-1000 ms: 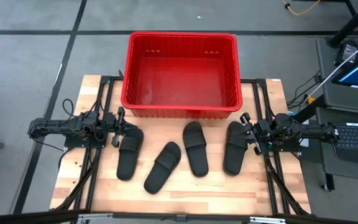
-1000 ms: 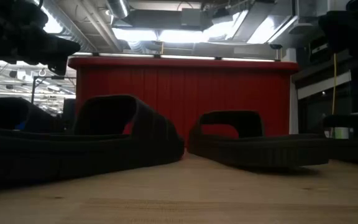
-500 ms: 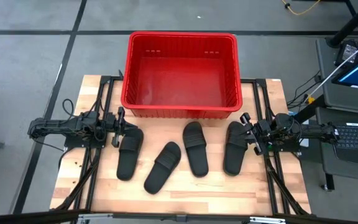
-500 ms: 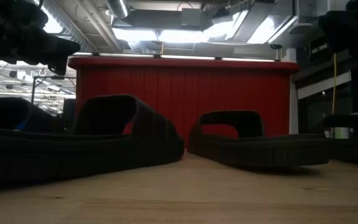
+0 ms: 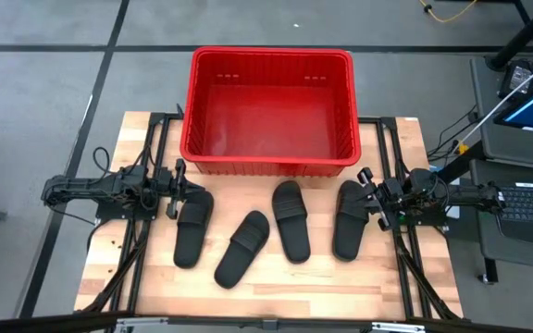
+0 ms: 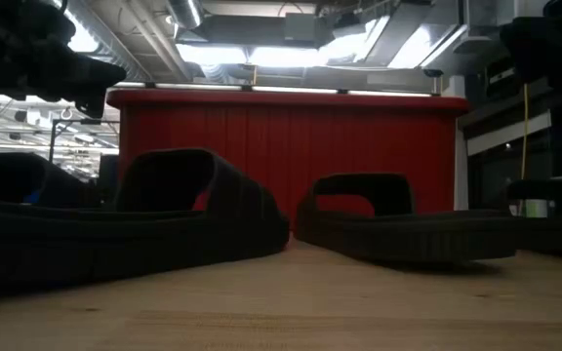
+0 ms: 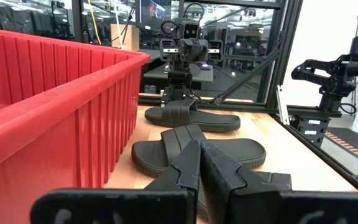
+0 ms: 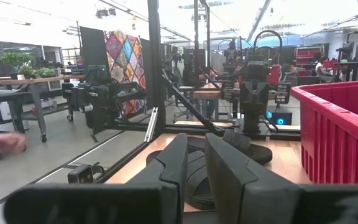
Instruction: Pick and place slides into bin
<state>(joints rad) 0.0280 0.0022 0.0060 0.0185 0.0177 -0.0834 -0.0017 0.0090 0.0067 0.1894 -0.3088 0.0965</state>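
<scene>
One bin [image 5: 269,111], red, sat at the table's far edge with nothing in it. Four slides [image 5: 289,220] lay in a row on the wood in front of it, none picked yet. Left gripper [image 5: 176,188] sat beside the leftmost slide, right gripper [image 5: 371,197] beside the rightmost, both with fingers nearly together and holding nothing. Risk: slides lie close, so grabbing one could drag a neighbour; soft strap could slip from a shallow pinch.

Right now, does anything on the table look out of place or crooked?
Only one slide stands out: second from the left, it lies tilted diagonally while the other three point toward the bin. Nothing looks spilled or damaged.
</scene>
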